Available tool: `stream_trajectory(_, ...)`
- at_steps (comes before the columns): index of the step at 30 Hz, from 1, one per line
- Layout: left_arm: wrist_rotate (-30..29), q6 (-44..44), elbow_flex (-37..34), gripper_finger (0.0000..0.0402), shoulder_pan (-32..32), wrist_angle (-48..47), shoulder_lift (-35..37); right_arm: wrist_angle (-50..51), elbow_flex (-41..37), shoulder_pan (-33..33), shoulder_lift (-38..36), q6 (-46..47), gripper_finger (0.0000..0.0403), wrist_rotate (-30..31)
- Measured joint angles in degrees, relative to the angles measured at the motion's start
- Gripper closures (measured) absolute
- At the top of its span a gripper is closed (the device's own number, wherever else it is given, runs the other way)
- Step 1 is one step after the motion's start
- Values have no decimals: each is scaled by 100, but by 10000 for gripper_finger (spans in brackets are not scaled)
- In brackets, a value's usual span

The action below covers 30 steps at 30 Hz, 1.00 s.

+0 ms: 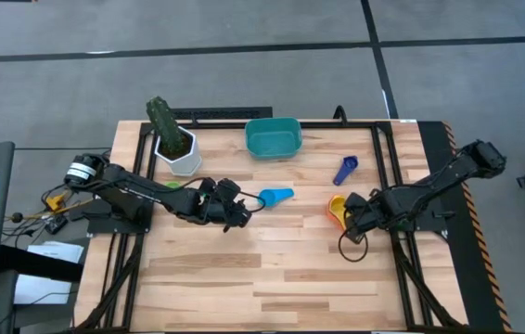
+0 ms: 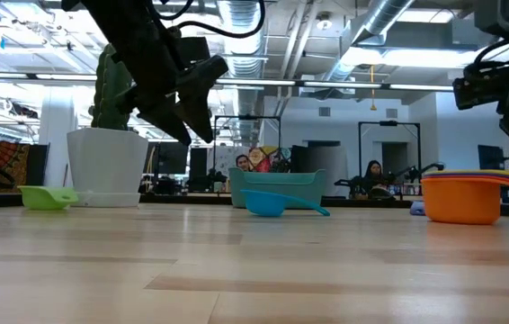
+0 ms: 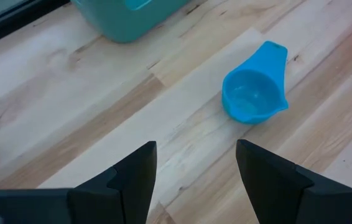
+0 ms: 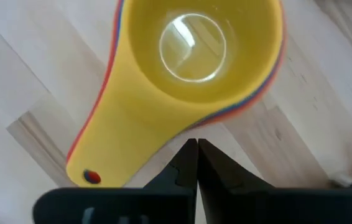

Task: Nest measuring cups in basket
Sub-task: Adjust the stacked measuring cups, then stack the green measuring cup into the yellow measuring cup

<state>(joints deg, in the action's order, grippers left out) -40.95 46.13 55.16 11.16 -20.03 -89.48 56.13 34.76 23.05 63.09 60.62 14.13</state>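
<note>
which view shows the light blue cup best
The left wrist view: the light blue cup is in clear sight, seen from above, its bowl empty, just ahead of the open left claw. The high view shows it small, the low view side-on before the basket. The right wrist view misses it.

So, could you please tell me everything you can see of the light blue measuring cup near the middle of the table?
The light blue measuring cup is a small, glossy plastic scoop with a round bowl and a short flat handle. It sits upright and empty on the wooden table, apart from the basket. Nothing touches it; the left gripper hovers open beside it.
</note>
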Motion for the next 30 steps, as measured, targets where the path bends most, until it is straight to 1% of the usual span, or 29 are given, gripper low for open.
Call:
stream_trajectory(3,2,-35,0,191,0,-27,1,106,33,0,-2,86,370,-24)
stream_trajectory(5,3,-21,0,191,0,-129,0,-2,33,-2,-2,87,374,-91)
stream_trajectory(8,52,267,0,191,20,-527,1,-193,41,45,-2,67,379,-149)
stream_trajectory(11,131,577,0,191,52,-1103,71,-27,42,140,-73,221,379,-55)
stream_trajectory(15,110,1330,-26,191,124,-2014,263,308,42,271,-336,526,359,82)
stream_trajectory(18,72,1796,-309,191,305,-2073,544,368,42,376,-592,670,342,143)
stream_trajectory(21,105,2668,-919,193,587,-1976,961,339,42,500,-855,732,330,374)
stream_trajectory(25,134,4276,-1703,211,1031,-1883,1585,314,42,589,-1126,736,322,561)
stream_trajectory(27,147,4973,-1935,224,1212,-1887,1807,316,43,578,-1208,717,321,619)
stream_trajectory(30,264,5469,-2104,244,1389,-1943,2069,317,42,575,-1272,706,321,714)
